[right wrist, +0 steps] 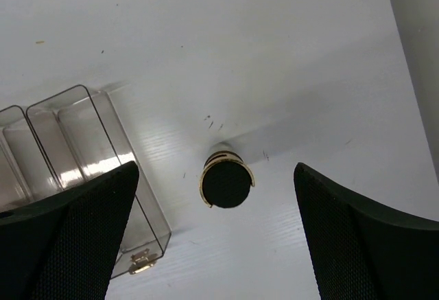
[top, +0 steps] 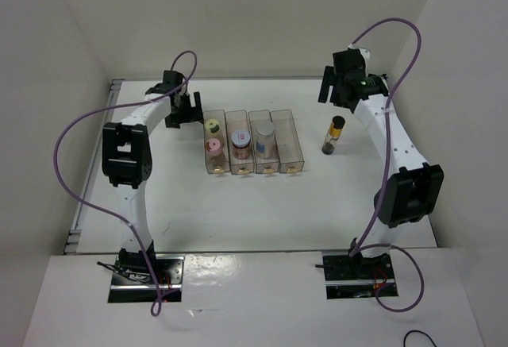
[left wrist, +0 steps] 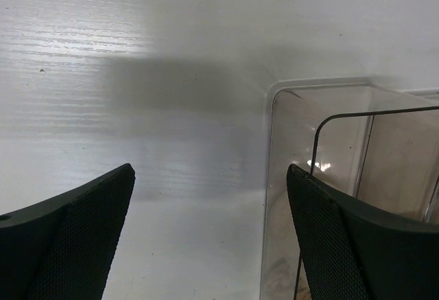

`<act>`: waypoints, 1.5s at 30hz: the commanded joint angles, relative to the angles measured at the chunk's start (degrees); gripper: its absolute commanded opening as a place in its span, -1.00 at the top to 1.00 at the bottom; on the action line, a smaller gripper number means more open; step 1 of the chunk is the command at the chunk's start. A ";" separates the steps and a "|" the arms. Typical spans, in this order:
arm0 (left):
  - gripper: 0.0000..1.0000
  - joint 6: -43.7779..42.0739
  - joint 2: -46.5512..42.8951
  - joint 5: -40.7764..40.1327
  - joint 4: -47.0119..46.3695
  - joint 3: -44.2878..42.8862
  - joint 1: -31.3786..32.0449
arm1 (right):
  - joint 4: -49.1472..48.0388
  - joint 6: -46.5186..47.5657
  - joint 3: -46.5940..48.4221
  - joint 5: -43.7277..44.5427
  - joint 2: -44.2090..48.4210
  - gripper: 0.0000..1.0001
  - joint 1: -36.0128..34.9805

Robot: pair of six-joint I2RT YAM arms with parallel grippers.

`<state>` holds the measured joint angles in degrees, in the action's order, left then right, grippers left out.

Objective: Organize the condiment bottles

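right gripper [right wrist: 216, 168]: fingers wide apart, nothing held, hanging high at the upper right of the top view. its wrist view looks straight down on the black cap of the slim black-capped amber bottle [right wrist: 226, 185], roughly centred in the gap.

bottle upright on the bare table [top: 238, 204], right of the clear rack [top: 287, 117], apart from it. not yet slotted.

left gripper [left wrist: 210, 169]: also spread and empty, at the rack's upper left corner. one finger overlaps the end compartment's rim in its wrist view; contact or clearance cannot be told.

rack, left to right in the top view: yellow-lidded jar [top: 213, 126] and pink-lidded jar [top: 213, 146] share the first slot, jar with white-red labelled lid [top: 240, 141] in the second, grey-white capped cylinder [top: 264, 134] in the third, fourth slot vacant.

risks, as judged:
- bottle is tall and narrow. if one finger meets it before the other on descent, it likely tips and rolls.
- a grip on the cap alone may let it swing, then clip the slot wall on insertion.
- rack looks light. a drop by the left arm could shove it and shift the open slot.
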<state>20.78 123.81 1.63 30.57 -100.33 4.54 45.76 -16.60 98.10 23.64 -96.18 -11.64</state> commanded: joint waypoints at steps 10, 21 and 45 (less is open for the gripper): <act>-1.00 -3.54 1.87 1.45 2.13 -4.17 1.00 | 0.65 -3.09 -10.12 -4.21 7.06 -0.96 -0.23; -1.00 -3.55 1.87 1.28 2.13 -4.17 2.06 | -0.93 -3.61 -14.43 -4.21 7.06 -0.96 0.83; -1.00 -2.93 -12.09 -2.24 6.87 -3.64 -3.74 | -9.99 0.34 -15.75 -8.52 -0.50 -0.70 3.29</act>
<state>18.13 114.76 -0.27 36.88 -103.28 1.23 38.68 -16.73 82.04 15.14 -96.38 -8.62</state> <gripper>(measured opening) 0.997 0.874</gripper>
